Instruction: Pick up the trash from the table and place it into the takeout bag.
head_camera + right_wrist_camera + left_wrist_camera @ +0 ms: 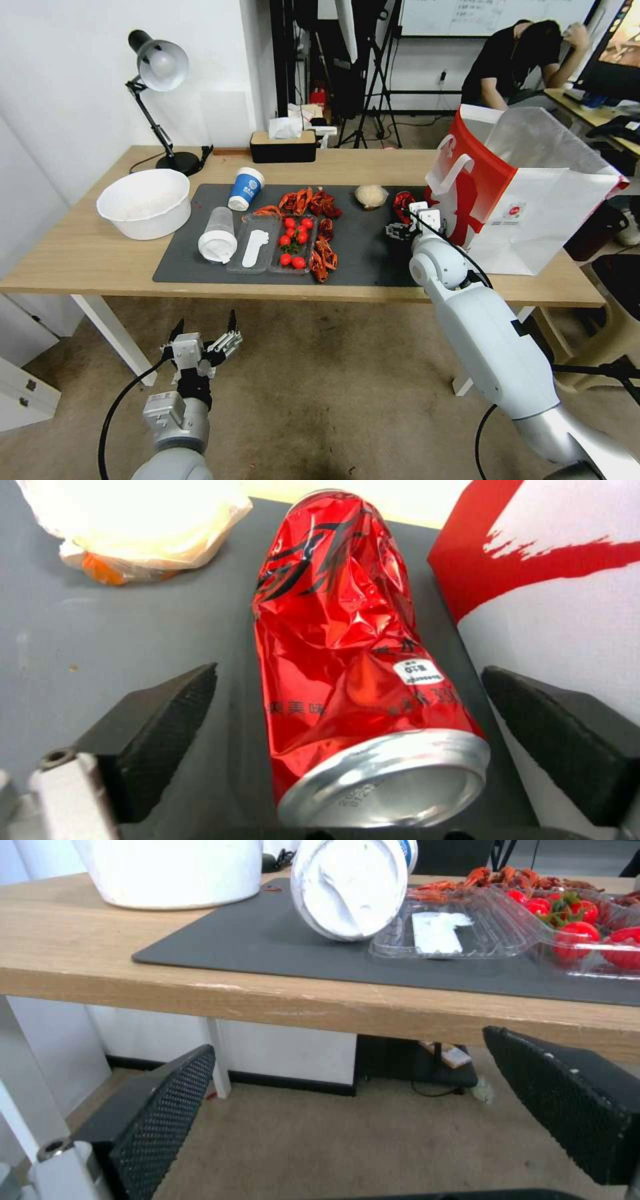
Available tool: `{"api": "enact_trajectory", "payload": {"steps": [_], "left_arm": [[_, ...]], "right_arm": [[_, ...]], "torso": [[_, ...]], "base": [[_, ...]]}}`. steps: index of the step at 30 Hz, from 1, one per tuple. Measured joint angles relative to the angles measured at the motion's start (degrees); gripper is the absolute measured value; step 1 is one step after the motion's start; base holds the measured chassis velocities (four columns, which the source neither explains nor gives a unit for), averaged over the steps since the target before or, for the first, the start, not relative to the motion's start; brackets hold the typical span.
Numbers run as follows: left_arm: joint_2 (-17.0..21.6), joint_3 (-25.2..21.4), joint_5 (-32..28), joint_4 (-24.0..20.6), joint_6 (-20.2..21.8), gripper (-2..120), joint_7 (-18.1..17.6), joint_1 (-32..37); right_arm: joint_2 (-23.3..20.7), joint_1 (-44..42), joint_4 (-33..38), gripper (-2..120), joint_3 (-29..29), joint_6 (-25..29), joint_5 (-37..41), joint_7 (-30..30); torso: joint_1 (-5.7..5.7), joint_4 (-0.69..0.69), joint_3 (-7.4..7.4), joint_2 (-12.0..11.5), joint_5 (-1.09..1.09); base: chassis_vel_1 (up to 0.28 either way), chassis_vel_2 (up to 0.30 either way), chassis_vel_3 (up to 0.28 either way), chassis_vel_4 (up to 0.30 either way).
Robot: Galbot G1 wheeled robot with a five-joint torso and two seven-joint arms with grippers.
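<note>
A crushed red can lies on the dark mat of the table, right beside the takeout bag. My right gripper is open and low over the can, one finger on each side and neither touching it. Just left of the can lies a crumpled pale plastic-wrapped bundle. A clear plastic cup lies on its side at the mat's left, with a blue-and-white paper cup also on its side behind it. My left gripper hangs open below the table's front edge.
A large white bowl stands off the mat at the left. A clear tray with tomatoes and red crayfish shells fill the mat's middle. A desk lamp and a tissue box stand along the back edge.
</note>
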Motion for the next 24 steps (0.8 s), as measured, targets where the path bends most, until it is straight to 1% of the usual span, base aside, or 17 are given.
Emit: {"api": "enact_trajectory", "payload": {"steps": [2,4,6,8,9,11,12,14,18,24], "left_arm": [[0.0,0.0,0.0,0.0,0.0,100,0.0,0.0],[0.1,0.1,0.0,0.0,0.0,100,0.0,0.0],[0.1,0.2,0.0,0.0,0.0,100,0.0,0.0],[0.2,0.2,0.0,0.0,0.0,100,0.0,-0.1],[0.3,0.2,-0.1,0.0,0.0,100,0.0,-0.1],[0.3,0.3,-0.1,0.1,0.0,100,-0.1,-0.2],[0.3,0.3,-0.1,0.1,0.0,100,-0.1,-0.2],[0.4,0.3,-0.1,0.1,0.0,100,-0.1,-0.2],[0.4,0.3,-0.2,0.1,0.0,100,-0.1,-0.2],[0.3,0.3,0.0,-0.2,0.0,100,-0.1,0.0]], "right_arm": [[0.0,-0.1,0.0,91,0.0,0.4,0.0,0.0],[0.0,-0.2,0.0,89,0.0,0.5,0.0,0.0],[0.1,-0.4,0.0,80,0.1,0.7,0.0,0.0],[0.1,-0.5,0.0,78,0.1,0.7,0.0,0.0],[0.2,-0.7,0.0,70,0.1,0.7,0.0,-0.1],[0.2,-0.8,0.0,62,0.2,0.7,0.0,-0.1],[0.2,-0.8,0.0,62,0.2,0.7,0.0,-0.1],[0.1,-1.0,0.1,51,0.3,0.7,0.1,-0.2],[0.1,-1.2,0.3,47,0.3,0.8,0.1,-0.2],[0.1,-1.3,0.5,47,0.3,1.0,0.0,-0.2]], "torso": [[0.00,0.00,0.00,0.0,0.00],[0.00,0.00,0.00,0.0,0.00],[0.00,0.00,0.00,0.0,-0.01],[0.00,0.00,0.00,0.0,0.00],[0.00,0.00,0.00,0.0,0.00],[0.00,0.00,0.00,0.0,0.00],[0.00,0.00,0.00,0.0,0.00],[0.00,0.01,0.00,0.0,0.00],[0.00,0.00,0.00,0.0,0.00],[0.00,0.00,0.00,0.0,0.00]], "base": [[0.000,0.000,0.000,0.000],[0.000,0.000,0.000,0.000],[0.000,0.000,0.000,0.000],[0.000,0.000,0.000,0.000],[0.000,0.000,0.000,0.000],[0.000,0.000,0.000,0.000],[0.000,0.000,0.000,0.000],[0.000,0.000,0.000,0.000],[0.000,0.000,0.000,0.000],[0.000,0.000,0.000,0.000]]}}
